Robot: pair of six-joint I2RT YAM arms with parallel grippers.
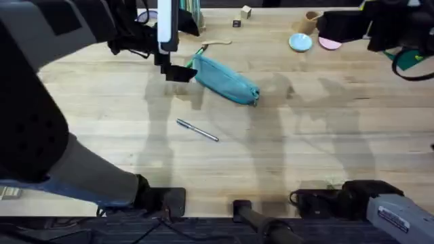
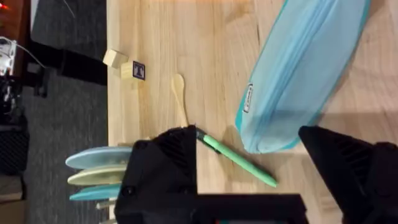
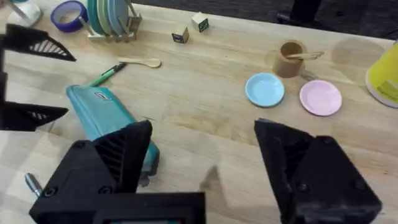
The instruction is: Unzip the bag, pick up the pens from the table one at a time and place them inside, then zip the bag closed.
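Note:
The teal bag (image 1: 224, 79) lies slanted on the table (image 1: 305, 135), at the back and left of the middle. My left gripper (image 1: 178, 71) hovers open at its left end. In the left wrist view the green pen (image 2: 237, 159) lies between the spread fingers (image 2: 180, 149), right beside the bag's end (image 2: 305, 68). The silver pen (image 1: 198, 130) lies alone in front of the bag. My right gripper (image 3: 202, 127) is open and holds nothing, raised above the table, with the bag (image 3: 106, 118) and the green pen (image 3: 102, 76) beyond it.
A wooden spoon (image 1: 215, 43) lies just behind the bag. Two small blocks (image 1: 245, 11), a plate rack (image 3: 109, 15) and a tape roll (image 3: 67, 14) line the back edge. A blue plate (image 1: 300, 42), a pink plate (image 3: 320, 98) and a wooden cup (image 3: 290, 57) sit at the back right.

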